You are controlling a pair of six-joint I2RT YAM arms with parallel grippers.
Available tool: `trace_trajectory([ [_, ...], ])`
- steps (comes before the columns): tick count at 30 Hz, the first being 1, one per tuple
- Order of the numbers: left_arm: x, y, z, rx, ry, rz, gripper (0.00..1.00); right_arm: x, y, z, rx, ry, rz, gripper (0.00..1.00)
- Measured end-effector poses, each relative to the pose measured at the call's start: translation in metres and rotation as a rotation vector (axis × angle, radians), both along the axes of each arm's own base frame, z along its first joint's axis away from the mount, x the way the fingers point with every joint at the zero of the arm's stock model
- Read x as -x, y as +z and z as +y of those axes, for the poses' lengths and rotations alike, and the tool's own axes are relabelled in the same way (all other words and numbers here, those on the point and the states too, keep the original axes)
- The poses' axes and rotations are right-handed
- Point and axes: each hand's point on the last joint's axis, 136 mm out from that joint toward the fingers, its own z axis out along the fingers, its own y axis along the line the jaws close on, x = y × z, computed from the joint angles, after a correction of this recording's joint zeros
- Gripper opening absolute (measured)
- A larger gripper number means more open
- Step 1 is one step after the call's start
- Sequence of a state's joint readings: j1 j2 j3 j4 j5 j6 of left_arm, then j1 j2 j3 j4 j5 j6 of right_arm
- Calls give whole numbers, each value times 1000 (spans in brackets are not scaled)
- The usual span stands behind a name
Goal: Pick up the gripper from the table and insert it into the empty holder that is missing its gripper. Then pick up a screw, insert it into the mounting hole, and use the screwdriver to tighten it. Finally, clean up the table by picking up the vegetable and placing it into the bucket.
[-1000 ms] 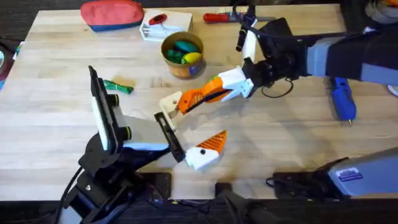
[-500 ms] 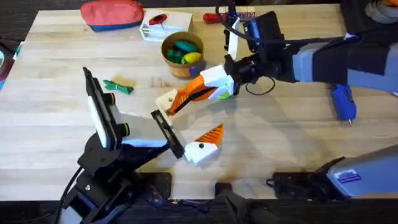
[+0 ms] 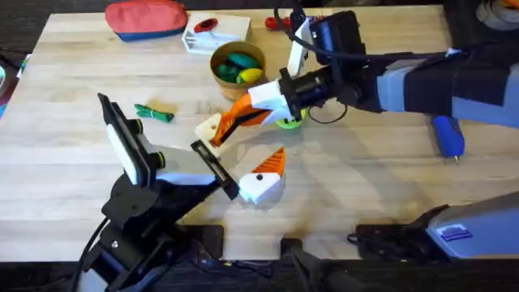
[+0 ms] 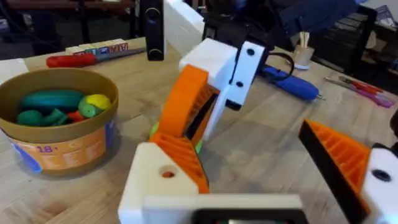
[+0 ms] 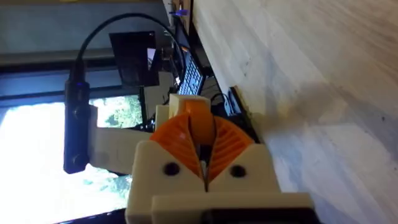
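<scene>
My right gripper [image 3: 233, 122] reaches in from the right, its orange pads closed on the small orange gripper [image 4: 181, 157], pressing it onto the white holder [image 3: 207, 130]. That holder forms one finger of my left gripper [image 3: 239, 152], which stands wide open. The holder's mounting hole [image 4: 166, 174] shows in the left wrist view. In the right wrist view the pads [image 5: 186, 140] meet with the orange wedge just beyond them. The green vegetable [image 3: 154, 113] lies on the table to the left. The bucket [image 3: 238, 71] stands behind, the blue screwdriver [image 3: 448, 134] far right. A screw is out of view.
A lime green ring [image 3: 289, 122] lies under the right gripper. Along the back edge are a red pouch [image 3: 146, 18], a white box [image 3: 212, 34] and a red-handled screwdriver [image 3: 280, 23]. The bucket holds several toy pieces.
The right gripper has carried the orange wedge leftward and a little farther back. The left arm and its holder finger shifted slightly left with it.
</scene>
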State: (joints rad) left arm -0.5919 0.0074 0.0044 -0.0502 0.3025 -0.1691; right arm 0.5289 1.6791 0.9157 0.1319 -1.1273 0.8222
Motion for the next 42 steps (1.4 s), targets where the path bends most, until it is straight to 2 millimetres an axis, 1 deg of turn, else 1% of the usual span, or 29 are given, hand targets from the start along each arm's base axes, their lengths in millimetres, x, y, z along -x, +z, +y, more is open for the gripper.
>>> trace_trajectory([
  [7,-7,-1,6,-5,58,1,987,-6,0,8,19,-44,-14,5],
  [22,-13,-2,11,-9,101,2,988,-12,-2,11,37,-83,-8,5],
  [26,-14,-2,12,-11,113,0,988,-14,0,11,30,-88,-17,5],
  [34,-19,0,17,-13,154,-11,988,-30,2,5,27,-146,-33,5],
  [42,-26,-3,25,-7,217,12,986,-26,-2,20,59,-170,-51,5],
])
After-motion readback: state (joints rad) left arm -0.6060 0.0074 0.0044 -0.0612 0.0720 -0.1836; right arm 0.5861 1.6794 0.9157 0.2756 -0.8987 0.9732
